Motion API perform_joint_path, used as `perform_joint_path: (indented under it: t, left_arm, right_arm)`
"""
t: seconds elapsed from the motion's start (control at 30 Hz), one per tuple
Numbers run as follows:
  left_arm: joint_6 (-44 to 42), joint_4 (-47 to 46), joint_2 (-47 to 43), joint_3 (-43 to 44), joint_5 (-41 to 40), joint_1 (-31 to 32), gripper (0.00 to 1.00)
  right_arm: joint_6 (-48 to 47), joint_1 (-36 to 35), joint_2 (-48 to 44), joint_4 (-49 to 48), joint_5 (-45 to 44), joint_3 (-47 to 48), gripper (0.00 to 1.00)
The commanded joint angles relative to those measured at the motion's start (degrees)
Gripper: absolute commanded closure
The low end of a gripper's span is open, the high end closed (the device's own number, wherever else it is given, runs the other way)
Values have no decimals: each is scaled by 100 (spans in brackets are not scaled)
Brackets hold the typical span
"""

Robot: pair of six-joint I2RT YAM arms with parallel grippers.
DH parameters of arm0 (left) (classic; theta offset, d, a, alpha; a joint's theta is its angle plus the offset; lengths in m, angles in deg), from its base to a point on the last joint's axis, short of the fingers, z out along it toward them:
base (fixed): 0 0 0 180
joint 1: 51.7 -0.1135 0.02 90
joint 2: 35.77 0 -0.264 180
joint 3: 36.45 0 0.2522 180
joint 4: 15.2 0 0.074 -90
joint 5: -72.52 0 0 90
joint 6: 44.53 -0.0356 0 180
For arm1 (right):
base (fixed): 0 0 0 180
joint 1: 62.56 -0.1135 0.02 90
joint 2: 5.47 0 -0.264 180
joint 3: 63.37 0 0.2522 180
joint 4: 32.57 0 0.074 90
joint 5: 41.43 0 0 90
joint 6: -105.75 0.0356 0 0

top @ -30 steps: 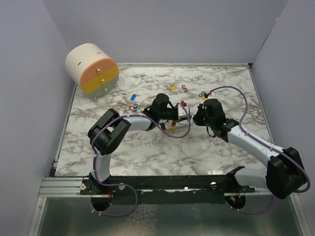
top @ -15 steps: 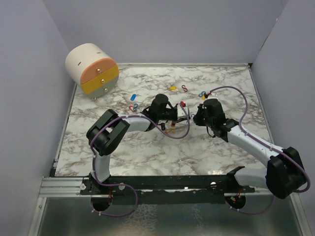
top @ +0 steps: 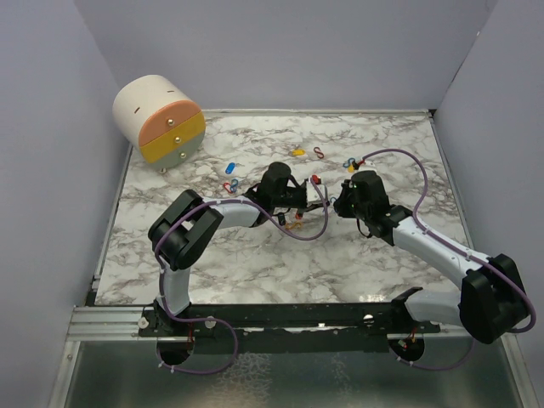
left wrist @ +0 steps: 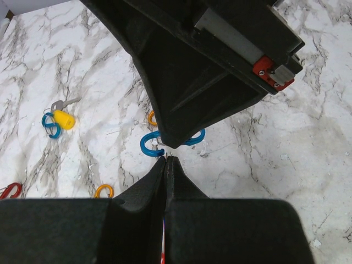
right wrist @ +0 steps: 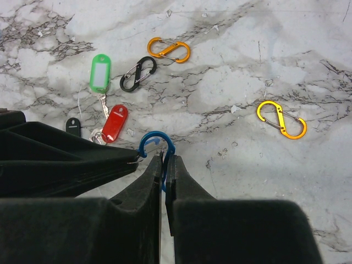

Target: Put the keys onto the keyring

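Observation:
My right gripper (right wrist: 163, 155) is shut on a blue S-shaped keyring (right wrist: 157, 137), held well above the marble. My left gripper (left wrist: 166, 159) is shut too, its tip touching the ring's open hook (left wrist: 148, 144). A thin metal tip pokes out of its pads and a red sliver shows between them, seemingly a key. In the top view both grippers meet mid-table (top: 330, 201). A green key (right wrist: 100, 77), a red key (right wrist: 115, 124) and a black key (right wrist: 72, 125) lie below on the table. A yellow key (left wrist: 64, 119) lies further off on a blue clip (left wrist: 51, 126).
Loose clips lie around: black (right wrist: 137, 73), orange (right wrist: 169, 49), yellow (right wrist: 281, 119), another orange (left wrist: 104, 191) and red (left wrist: 10, 190). A round drawer unit (top: 160, 119) stands at the back left. A blue key (top: 229, 167) lies near it.
Almost nothing: both grippers stay shut and pressed together at the blue keyring; the left arm's elbow has shifted very slightly.

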Motion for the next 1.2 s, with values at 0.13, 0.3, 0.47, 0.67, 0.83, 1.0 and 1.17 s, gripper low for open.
perform_joint_path:
  t: [0.13,0.3,0.47,0.67,0.83,1.0,1.17]
  left_arm:
    - [-7,-126,-114,141,109,48,100]
    - [0,-136,-92,168,77,54,100]
    - [2,-133,-75,185,29,62,100]
    - [10,-131,-32,232,-7,63,100]
    - [20,-134,0,253,-29,63,100]
    - [27,-134,28,278,-60,63,100]
    - [37,-136,54,308,-76,63,100]
  right_arm:
    - [33,-45,16,5,-124,67,99]
    - [34,-44,8,7,-125,66,99]
    - [29,-45,-7,8,-110,57,99]
    - [24,-45,-16,16,-102,58,99]
    - [20,-43,-49,20,-109,49,99]
    - [11,-40,-73,33,-112,54,99]
    - [16,-45,-79,41,-114,59,99]
